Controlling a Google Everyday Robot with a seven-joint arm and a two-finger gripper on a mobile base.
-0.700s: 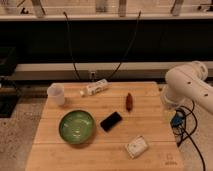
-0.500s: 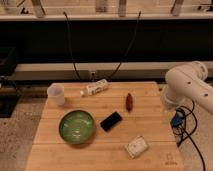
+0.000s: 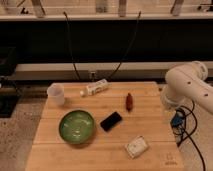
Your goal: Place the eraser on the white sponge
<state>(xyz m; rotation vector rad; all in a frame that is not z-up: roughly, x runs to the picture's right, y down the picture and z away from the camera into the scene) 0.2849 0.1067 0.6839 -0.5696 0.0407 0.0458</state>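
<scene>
The eraser [image 3: 111, 121], a flat black block, lies on the wooden table [image 3: 55, 155] near its middle, just right of the green bowl. The white sponge [image 3: 136, 146] rests flat near the front right, a short way from the eraser and apart from it. My white arm [image 3: 187, 87] is folded beside the table's right edge. The gripper [image 3: 176, 119] hangs below it, off the table's right side, far from both objects and holding nothing.
A green bowl [image 3: 76, 126] sits front left, and a white cup [image 3: 56, 93] stands at the back left. A white bottle [image 3: 95, 88] lies on its side at the back. A slim reddish-brown object [image 3: 129, 101] lies right of centre. Cables [image 3: 192, 135] hang by the right edge.
</scene>
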